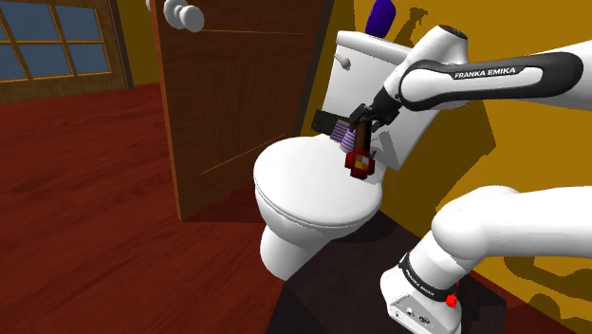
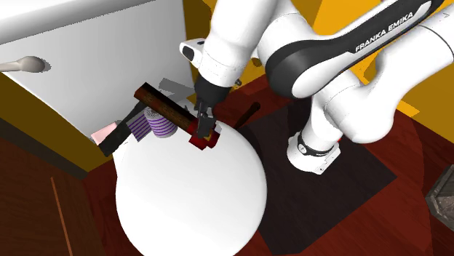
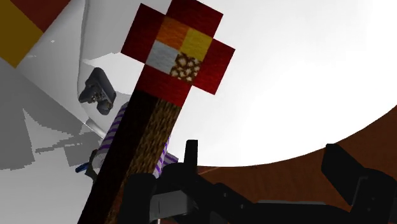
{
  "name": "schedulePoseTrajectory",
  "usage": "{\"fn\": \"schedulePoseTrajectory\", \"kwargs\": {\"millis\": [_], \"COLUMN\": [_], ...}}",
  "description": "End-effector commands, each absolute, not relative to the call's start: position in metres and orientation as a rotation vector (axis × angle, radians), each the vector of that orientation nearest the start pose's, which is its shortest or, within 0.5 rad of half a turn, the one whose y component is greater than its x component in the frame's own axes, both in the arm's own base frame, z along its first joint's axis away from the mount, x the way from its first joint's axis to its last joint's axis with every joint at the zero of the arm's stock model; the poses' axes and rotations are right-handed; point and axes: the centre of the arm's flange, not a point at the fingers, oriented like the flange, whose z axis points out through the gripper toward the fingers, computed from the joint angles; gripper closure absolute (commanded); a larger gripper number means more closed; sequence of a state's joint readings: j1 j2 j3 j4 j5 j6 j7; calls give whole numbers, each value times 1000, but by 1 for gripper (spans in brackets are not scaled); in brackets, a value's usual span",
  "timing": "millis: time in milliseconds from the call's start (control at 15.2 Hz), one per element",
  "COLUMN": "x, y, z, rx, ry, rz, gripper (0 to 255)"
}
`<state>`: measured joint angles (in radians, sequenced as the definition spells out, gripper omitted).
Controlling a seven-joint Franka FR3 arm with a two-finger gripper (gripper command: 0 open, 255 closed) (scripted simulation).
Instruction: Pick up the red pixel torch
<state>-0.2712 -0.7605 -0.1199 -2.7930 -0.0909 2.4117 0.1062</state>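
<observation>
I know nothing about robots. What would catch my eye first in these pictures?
A big white arm stretches over a white toilet whose lid is down. Its black gripper is right at a blocky red pixel torch at the back of the lid, near the tank. Next to the torch sits a purple striped object, and a purple bottle stands on top of the tank.
</observation>
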Motion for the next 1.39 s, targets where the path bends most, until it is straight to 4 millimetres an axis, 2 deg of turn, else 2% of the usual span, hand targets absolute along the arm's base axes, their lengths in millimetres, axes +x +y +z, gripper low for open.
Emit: {"fn": "schedulePoseTrajectory", "kwargs": {"millis": [0, 528, 990, 1122, 1188, 1320], "x": [318, 320, 320, 320, 319, 320], "y": [-149, -223, -223, -223, -222, -222], "z": [436, 378, 341, 338, 337, 337], "rx": [-3041, -2966, -2966, -2966, -2966, -2966], "ry": [720, 967, 967, 967, 967, 967], "rz": [-659, -891, -891, -891, -891, -891], "gripper": [0, 0, 0, 0, 255, 255]}}
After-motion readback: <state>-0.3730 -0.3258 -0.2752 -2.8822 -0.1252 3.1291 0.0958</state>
